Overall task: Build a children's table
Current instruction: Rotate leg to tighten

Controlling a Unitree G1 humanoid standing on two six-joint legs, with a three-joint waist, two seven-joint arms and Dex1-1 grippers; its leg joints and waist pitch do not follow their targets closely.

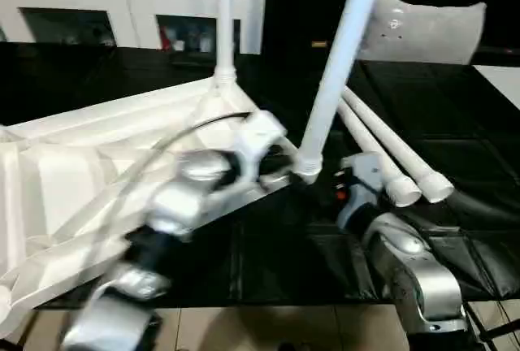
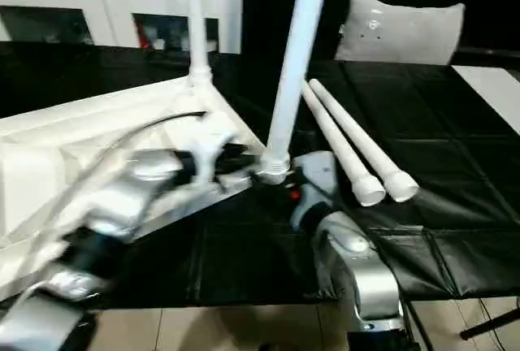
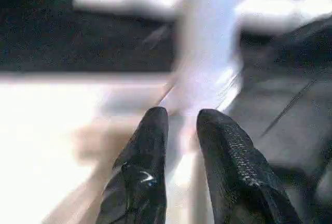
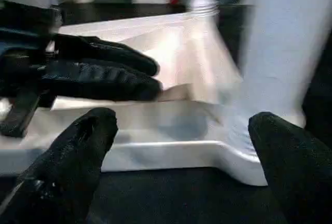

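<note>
Tabletop (image 1: 97,164) upside down, two legs (image 1: 337,67) socketed; left tool (image 3: 179,130) slightly parted, right tool (image 4: 181,146) wide apart.

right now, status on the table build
Right claw open at near leg. Left claw slightly apart by top. Two legs loose on mat.

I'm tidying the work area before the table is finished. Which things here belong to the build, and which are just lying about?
Part of the build:
- table top
- far fitted leg
- near fitted leg
- two loose legs

Lying about:
- cushion
- white cabinet
</note>
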